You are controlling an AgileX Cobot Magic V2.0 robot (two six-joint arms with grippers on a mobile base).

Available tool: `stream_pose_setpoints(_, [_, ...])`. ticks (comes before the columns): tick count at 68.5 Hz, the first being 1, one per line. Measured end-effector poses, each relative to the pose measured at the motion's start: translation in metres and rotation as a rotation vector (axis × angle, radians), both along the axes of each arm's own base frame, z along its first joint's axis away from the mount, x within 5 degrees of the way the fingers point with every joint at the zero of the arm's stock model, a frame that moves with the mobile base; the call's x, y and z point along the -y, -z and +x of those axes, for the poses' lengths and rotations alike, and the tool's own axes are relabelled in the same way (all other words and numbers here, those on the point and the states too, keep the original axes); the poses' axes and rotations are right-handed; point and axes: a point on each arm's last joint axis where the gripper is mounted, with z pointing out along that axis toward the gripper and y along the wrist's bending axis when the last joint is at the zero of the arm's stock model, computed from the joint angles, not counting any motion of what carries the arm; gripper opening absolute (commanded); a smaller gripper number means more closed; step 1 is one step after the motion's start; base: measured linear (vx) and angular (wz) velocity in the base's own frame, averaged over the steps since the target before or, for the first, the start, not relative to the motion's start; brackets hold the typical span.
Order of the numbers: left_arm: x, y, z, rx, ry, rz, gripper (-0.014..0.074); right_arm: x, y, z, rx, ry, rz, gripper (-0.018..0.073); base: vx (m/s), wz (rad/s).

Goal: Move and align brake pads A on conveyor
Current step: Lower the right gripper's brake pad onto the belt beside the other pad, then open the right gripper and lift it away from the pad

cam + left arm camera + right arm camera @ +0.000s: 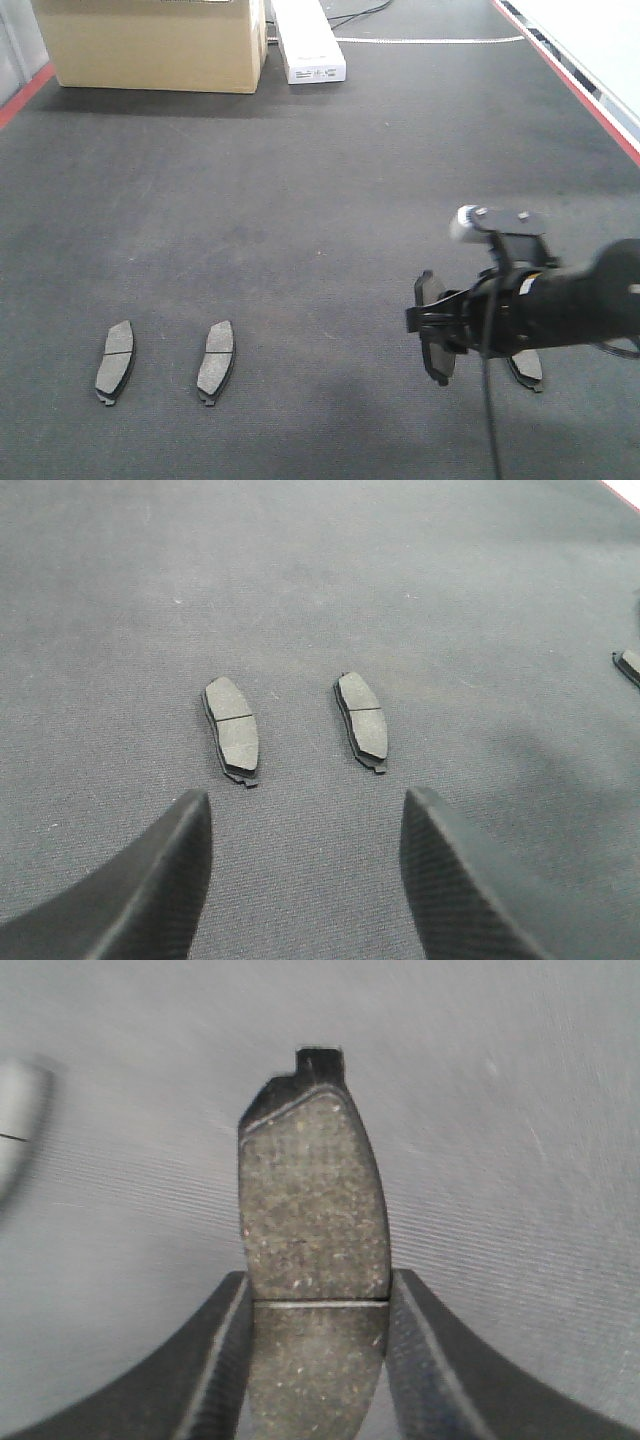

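Two brake pads lie side by side on the charcoal conveyor belt (300, 200) at the front left, one (115, 361) left of the other (216, 361). They also show in the left wrist view (232, 727) (362, 720). My right gripper (436, 328) is shut on a third brake pad (313, 1260) and holds it above the belt at the right, gripped at its centre groove. A fourth pad (526, 366) lies on the belt, partly hidden behind the right arm. My left gripper (305, 825) is open and empty, just short of the two left pads.
A cardboard box (150, 42) and a white oblong box (308, 42) stand at the far end of the belt. Red stripes run along the belt's left edge (22, 98) and right edge (580, 90).
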Motion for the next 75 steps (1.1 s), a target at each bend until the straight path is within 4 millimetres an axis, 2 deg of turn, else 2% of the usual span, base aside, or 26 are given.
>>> stream_pose_setpoints(12, [0.0,0.0,0.0,0.0,0.0,0.0,0.0417,-0.007,0.019,0.029,-0.084,0.066,-0.075,0.0055,0.0,0.0])
stream_pose_setpoints(27, [0.0,0.0,0.0,0.0,0.0,0.0,0.0417,-0.016,0.044,0.054,-0.229,0.07,-0.135,0.009,0.0,0.0])
stream_pose_setpoints(37, [0.0,0.0,0.0,0.0,0.0,0.0,0.0417,-0.021,0.056,0.067,-0.277,0.052,-0.159,0.0196,0.0,0.0])
stream_pose_setpoints(45, [0.0,0.0,0.0,0.0,0.0,0.0,0.0417,-0.021,0.058,0.071,-0.278,0.042,-0.174,0.034,0.0,0.0])
stream_pose_setpoints(53, [0.0,0.0,0.0,0.0,0.0,0.0,0.0417,-0.019,0.057,0.072,-0.262,0.024,-0.204,0.0442,0.0,0.0])
stream_pose_setpoints(62, [0.0,0.0,0.0,0.0,0.0,0.0,0.0417,-0.017,0.051,0.072,-0.237,0.007,-0.234,0.0452,0.0,0.0])
stream_pose_setpoints(68, [0.0,0.0,0.0,0.0,0.0,0.0,0.0417,-0.014,0.033,0.069,-0.183,0.004,-0.245,0.0449,0.0,0.0])
stream_pose_setpoints(75, [0.0,0.0,0.0,0.0,0.0,0.0,0.0417,-0.007,-0.002,0.062,-0.074,0.013,-0.261,0.0449,0.0,0.0])
